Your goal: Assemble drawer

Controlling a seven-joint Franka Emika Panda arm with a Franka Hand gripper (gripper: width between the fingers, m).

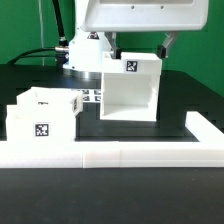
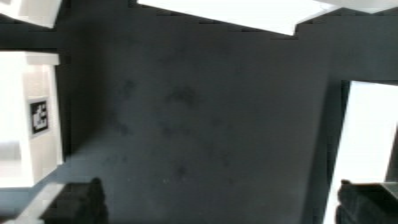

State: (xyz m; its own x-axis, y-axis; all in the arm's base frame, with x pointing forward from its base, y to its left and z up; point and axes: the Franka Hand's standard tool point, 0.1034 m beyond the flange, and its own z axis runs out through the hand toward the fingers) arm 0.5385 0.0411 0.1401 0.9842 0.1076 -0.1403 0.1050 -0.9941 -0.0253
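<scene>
Low white border wall (image 1: 120,152): the item nearest the exterior camera. It is a long strip running across in front of the casing, with a corner piece turning back at the exterior view's right.

Drawer: three white plastic parts on the dark table (image 1: 185,98), two of them close together.
- Casing (image 1: 128,95): the largest part, cube-shaped. A square black-and-white casing marker (image 1: 129,67) sits high on the side facing the exterior camera.
- Two small boxes: lower than the casing, to the exterior view's left of it, one close behind the wall. Its box marker (image 1: 42,130) faces the camera.

Marker board (image 1: 92,97): a flat strip of tags between the small boxes and the casing (mostly hidden).

Gripper (image 2: 222,205): its opening shows in both views. In the wrist view two dark fingertips (image 2: 80,200) are spread wide, with bare table and nothing else between them. The exterior view gives the white hand body above the casing and two dark fingers, one at each upper corner of the casing.

White surfaces also show at three edges of the wrist view. One carries a tag (image 2: 36,115) (I cannot tell which drawer part it belongs to).
</scene>
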